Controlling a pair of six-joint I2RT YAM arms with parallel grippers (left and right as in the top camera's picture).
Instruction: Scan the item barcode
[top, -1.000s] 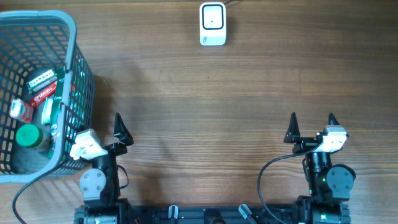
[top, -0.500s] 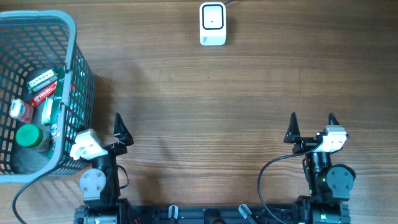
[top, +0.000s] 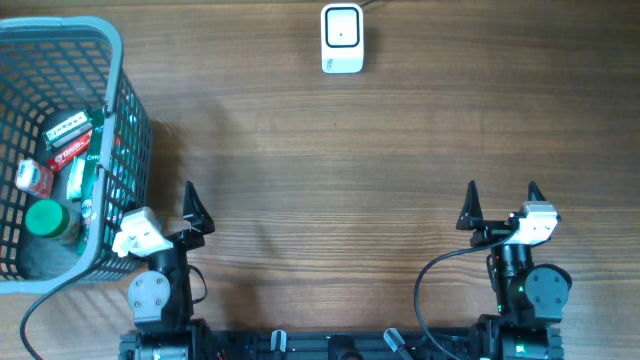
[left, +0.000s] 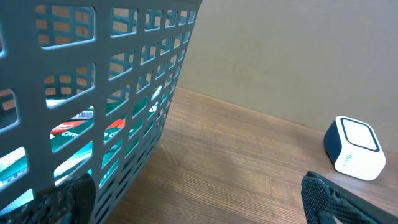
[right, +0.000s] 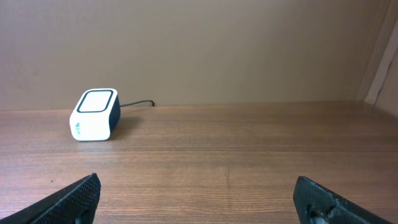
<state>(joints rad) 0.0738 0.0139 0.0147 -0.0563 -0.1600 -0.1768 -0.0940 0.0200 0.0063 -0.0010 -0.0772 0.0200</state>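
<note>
The white barcode scanner (top: 341, 38) stands at the far middle of the table, and also shows as the scanner (left: 356, 148) in the left wrist view and the scanner (right: 94, 115) in the right wrist view. Items lie in the grey basket (top: 112, 60) at the left: a green-lidded jar (top: 45, 218) and red and green packs (top: 70, 140). My left gripper (top: 160, 200) is open at the near left, its left finger against the basket wall (left: 124, 93). My right gripper (top: 502, 195) is open at the near right over bare wood. Neither holds anything.
The scanner's cable (right: 138, 104) runs off toward the back wall. Between the two arms and the scanner there is only wooden tabletop (top: 340, 180). The basket reaches the table's left edge.
</note>
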